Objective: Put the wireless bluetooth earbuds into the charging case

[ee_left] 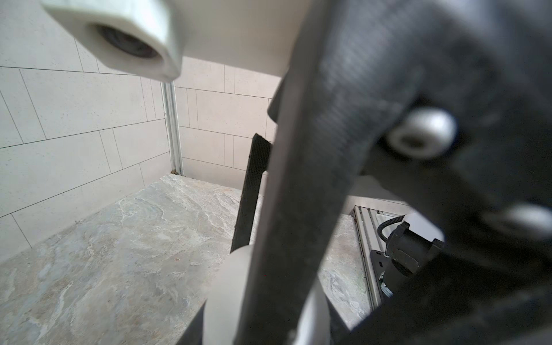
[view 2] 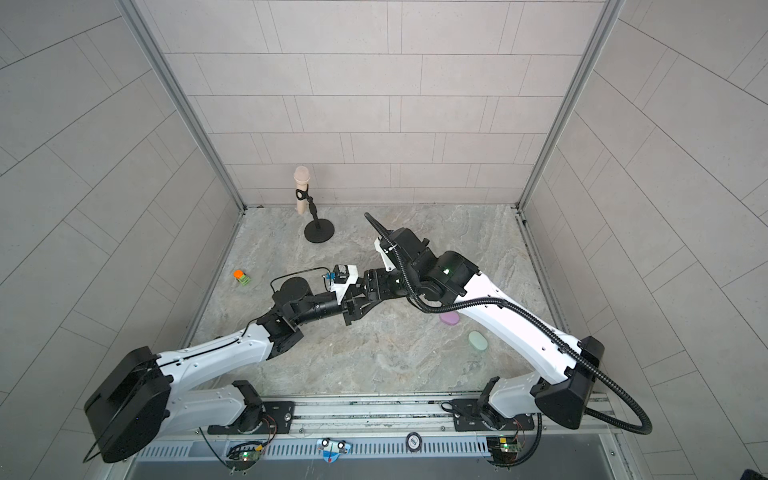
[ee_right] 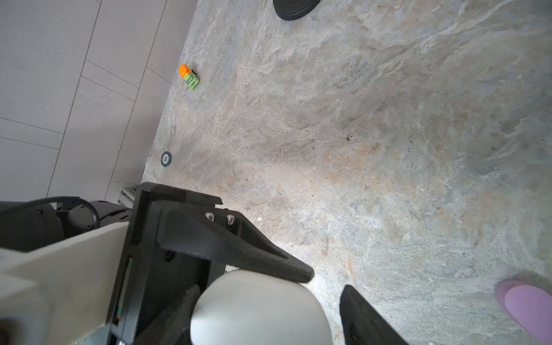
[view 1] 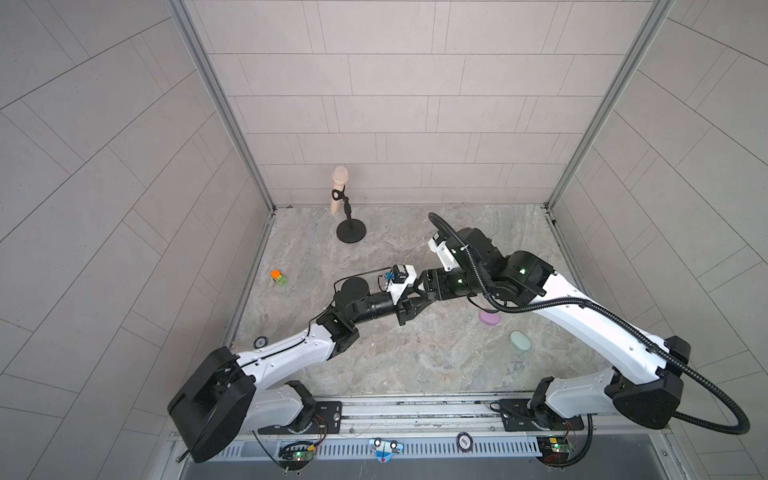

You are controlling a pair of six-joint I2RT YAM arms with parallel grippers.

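The white case [ee_right: 257, 307] is a blur in the left wrist view and runs off the right wrist view's edge, where the lilac case [ee_right: 528, 307] is cut off too, and the right arm [view 1: 582, 307] partly hides that case in both top views

Tabletop [view 1: 415, 361] marbled grey-beige. White case [ee_right: 260, 310], lilac case [view 1: 489, 318], mint-green case [view 1: 520, 340]. Toy car [view 1: 279, 277] orange and green. Microphone stand [view 1: 351, 230] black.

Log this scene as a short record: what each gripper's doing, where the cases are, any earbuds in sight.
Left gripper: jaws shut on white case, over the table centre
Right gripper: jaws open, next to that case
Lilac case, mint case: lying on table, right side
Earbuds: none visible
Other: toy truck, microphone stand
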